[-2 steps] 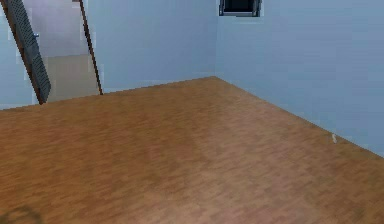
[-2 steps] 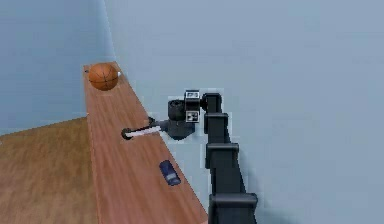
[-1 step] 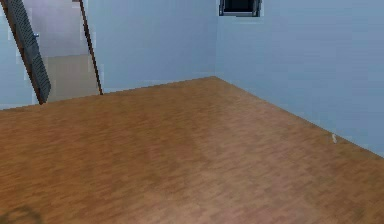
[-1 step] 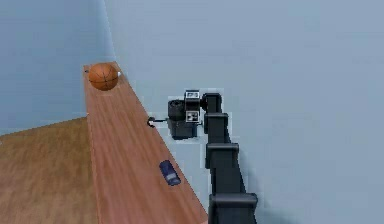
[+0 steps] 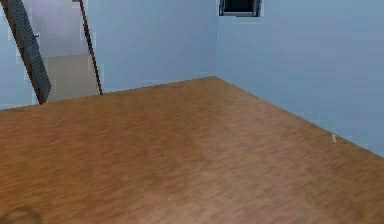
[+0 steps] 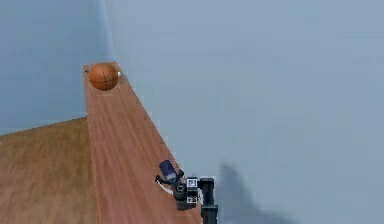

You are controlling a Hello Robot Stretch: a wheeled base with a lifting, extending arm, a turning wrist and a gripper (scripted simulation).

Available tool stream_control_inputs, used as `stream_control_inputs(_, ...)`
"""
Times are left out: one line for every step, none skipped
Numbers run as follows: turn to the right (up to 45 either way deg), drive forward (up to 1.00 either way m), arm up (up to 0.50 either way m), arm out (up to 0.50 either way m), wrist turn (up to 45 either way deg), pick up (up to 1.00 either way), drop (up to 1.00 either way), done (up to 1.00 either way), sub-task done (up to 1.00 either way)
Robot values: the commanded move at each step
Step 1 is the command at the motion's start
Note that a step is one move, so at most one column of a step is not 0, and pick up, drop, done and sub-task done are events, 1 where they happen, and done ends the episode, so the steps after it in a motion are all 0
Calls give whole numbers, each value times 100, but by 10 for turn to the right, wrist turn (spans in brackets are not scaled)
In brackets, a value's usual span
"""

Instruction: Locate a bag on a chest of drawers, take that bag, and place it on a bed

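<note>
Our pincer [image 6: 167,179] has a small dark purple-blue object between its fingertips, with a long raised wooden top [image 6: 118,145] behind it. We cannot tell where the bag lies. Well beyond the pincer, an orange ball [image 6: 103,76] sits in the corner.

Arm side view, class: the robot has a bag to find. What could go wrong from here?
The gripper looks close to the wall; a turn might scrape it. The orange ball lies by that wall and could be knocked rolling. The open door leaves a narrow gap that the arm might catch.
</note>
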Motion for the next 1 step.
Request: stream_control_inputs(0,0,0,0,0,100,0,0,0)
